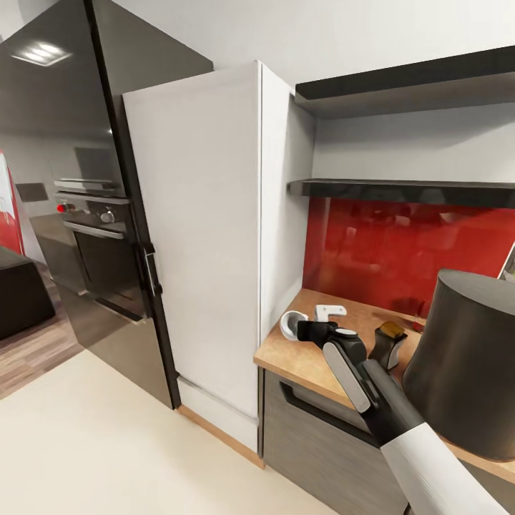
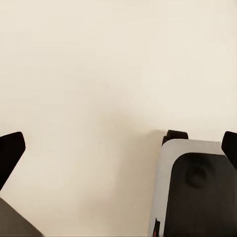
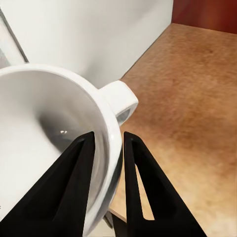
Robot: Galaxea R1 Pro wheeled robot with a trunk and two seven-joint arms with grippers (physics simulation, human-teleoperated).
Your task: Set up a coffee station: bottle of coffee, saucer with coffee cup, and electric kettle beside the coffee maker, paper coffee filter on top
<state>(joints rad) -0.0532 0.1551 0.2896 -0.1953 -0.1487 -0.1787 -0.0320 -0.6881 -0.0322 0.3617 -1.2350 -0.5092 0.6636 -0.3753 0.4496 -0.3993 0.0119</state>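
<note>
1. My right gripper (image 3: 106, 148) pinches the rim of the coffee cup (image 3: 59, 128), 1 finger inside the bowl and 1 outside against the wall. In the head view I hold the coffee cup (image 1: 292, 323) tipped on its side just above the near left corner of the kitchen countertop (image 1: 300, 357), beside the tall white cabinet (image 1: 200, 236).

2. My left gripper (image 2: 118, 140) hangs over pale floor, its 2 dark fingertips spread wide with nothing between them.

3. The coffee maker (image 1: 465, 365) stands on the countertop at my right, so that part of the task looks kept.

4. The bottle of coffee (image 1: 390, 343) stands on the counter near the coffee maker, behind my right forearm; I judge that part done.

5. A small white piece (image 1: 329, 312) lies flat on the wood just behind the cup; I cannot tell what it is.

6. What is left, as I judge it: the cup must end on the saucer, and I see neither saucer, paper filter nor kettle placed here. The top of the coffee maker looks bare.

7. So I reckon the station is under half done, with the cup in transit.
</note>
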